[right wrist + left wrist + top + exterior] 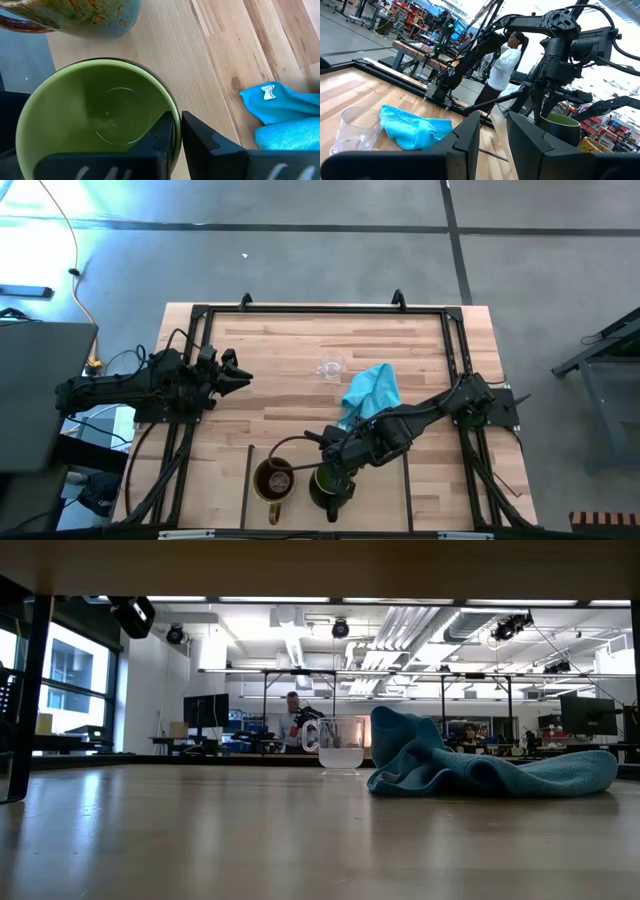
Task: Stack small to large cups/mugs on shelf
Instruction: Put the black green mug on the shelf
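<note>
My right gripper (175,131) pinched the green mug's (328,485) rim on the shelf (430,495). The glass cup (331,367) lay at twelve o'clock, nearer the left gripper (240,375), fingers slightly apart, empty.

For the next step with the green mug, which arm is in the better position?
The right: the right gripper straddles the green mug rim on the shelf, beside the brown mug. The left gripper waits far away, empty.
</note>
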### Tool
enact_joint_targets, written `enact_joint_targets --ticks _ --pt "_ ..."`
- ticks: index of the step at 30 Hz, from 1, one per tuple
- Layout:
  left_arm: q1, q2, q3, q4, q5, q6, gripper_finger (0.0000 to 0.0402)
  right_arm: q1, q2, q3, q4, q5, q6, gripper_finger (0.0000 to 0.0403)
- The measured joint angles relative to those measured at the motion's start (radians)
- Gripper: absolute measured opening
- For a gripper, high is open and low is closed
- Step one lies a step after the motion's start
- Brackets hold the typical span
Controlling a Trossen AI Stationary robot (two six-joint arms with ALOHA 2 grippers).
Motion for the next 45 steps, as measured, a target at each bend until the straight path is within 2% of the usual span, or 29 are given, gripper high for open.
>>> enact_joint_targets --ticks 8,17,32,45 --pt "0.0 0.0 0.0 0.0 0.0 0.0 0.0085 0.0 -0.004 -0.001 0.0 0.01 -0.001 0.0023" --pt "0.0 0.0 0.0 0.0 0.0 0.0 0.0085 -0.003 -0.01 0.066 -0.07 0.08 -0.002 0.0024" --pt "0.0 0.0 0.0 0.001 0.0 -0.001 0.0085 -0.002 -0.002 0.063 -0.069 0.059 -0.003 0.0024" --pt "0.0 0.0 0.0 0.001 0.0 -0.001 0.0085 -0.002 -0.002 0.063 -0.066 0.048 0.009 0.0056"
